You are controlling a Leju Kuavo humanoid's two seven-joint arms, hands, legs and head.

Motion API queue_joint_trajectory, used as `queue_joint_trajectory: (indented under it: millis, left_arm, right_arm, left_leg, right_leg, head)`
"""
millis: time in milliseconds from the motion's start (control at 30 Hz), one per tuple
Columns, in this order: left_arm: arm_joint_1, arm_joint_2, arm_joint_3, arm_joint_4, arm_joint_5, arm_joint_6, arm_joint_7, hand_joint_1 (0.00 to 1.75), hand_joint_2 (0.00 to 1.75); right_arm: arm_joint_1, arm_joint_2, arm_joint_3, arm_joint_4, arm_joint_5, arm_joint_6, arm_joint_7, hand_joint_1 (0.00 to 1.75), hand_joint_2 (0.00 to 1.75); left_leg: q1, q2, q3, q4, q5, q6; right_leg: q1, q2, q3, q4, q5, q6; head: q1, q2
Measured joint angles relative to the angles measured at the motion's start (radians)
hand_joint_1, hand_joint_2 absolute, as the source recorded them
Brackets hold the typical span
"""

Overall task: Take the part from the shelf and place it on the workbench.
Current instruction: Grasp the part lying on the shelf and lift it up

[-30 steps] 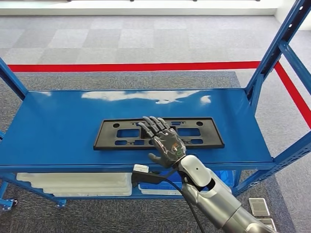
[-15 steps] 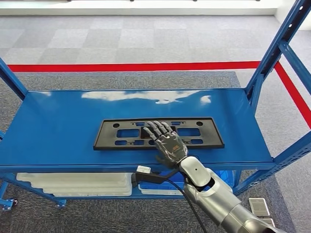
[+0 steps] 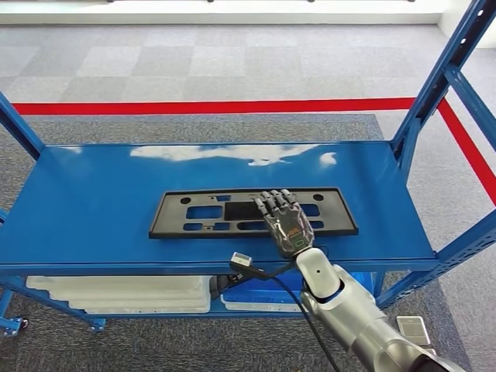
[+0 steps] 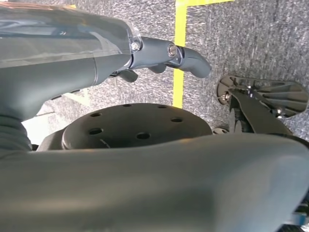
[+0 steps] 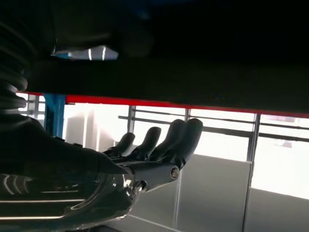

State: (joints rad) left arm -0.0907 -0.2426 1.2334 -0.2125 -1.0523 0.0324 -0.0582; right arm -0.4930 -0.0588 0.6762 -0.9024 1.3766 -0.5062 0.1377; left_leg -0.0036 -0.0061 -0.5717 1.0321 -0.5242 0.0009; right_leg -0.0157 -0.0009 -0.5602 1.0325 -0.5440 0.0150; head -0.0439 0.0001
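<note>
Since a second ago, my right hand has slid rightward along the black slotted plate, which lies flat on the blue shelf. Fingers extended, together, resting on top, holding nothing; the grasp likely comes next.

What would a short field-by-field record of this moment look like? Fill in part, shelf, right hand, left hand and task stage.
part: flat black panel with cutouts, lying on the shelf
shelf: blue metal rack, part near its front edge
right hand: stretched flat over the part's right half, fingers extended; contact cannot be told, no grasp
left hand: hanging by the robot's body over grey carpet, holding nothing
below shelf: white trays on a lower level
task stage: part not yet lifted
</note>
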Motion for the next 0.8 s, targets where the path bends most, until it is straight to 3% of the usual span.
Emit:
queue_joint_trajectory:
  millis: [300,567,767,800]
  left_arm:
    - [-0.001,0.000,0.000,0.000,-0.009,-0.002,-0.004,0.00,0.00]
    - [-0.001,0.001,0.000,0.000,-0.009,-0.001,-0.013,0.00,0.00]
    - [-0.001,0.002,0.000,0.000,-0.010,0.008,-0.059,0.00,0.00]
    - [0.000,0.002,0.000,0.000,-0.011,0.012,-0.073,0.00,0.44]
  right_arm:
    - [-0.034,0.011,-0.072,0.117,0.051,0.006,-0.005,1.75,1.75]
    - [-0.064,0.016,-0.103,0.163,0.025,0.027,-0.045,1.75,1.75]
    - [-0.051,0.016,-0.130,0.146,-0.039,-0.013,-0.096,1.75,1.75]
    - [-0.038,0.014,-0.138,0.127,-0.061,-0.019,-0.112,1.75,1.75]
  left_leg:
    - [0.000,0.000,0.000,0.000,0.000,0.000]
    - [0.000,0.000,0.004,0.000,0.000,0.000]
    - [0.000,0.000,0.006,0.000,0.000,0.000]
    - [0.000,0.000,0.006,0.000,0.000,0.000]
  right_leg:
    - [0.000,0.000,0.000,0.000,0.000,0.000]
    - [0.000,0.000,0.004,0.000,0.000,0.000]
    - [0.000,0.000,0.005,0.000,0.000,0.000]
    - [0.000,0.000,0.006,0.000,0.000,0.000]
  head:
    - [0.000,0.000]
    - [0.000,0.000]
    - [0.000,0.000]
    - [0.000,0.000]
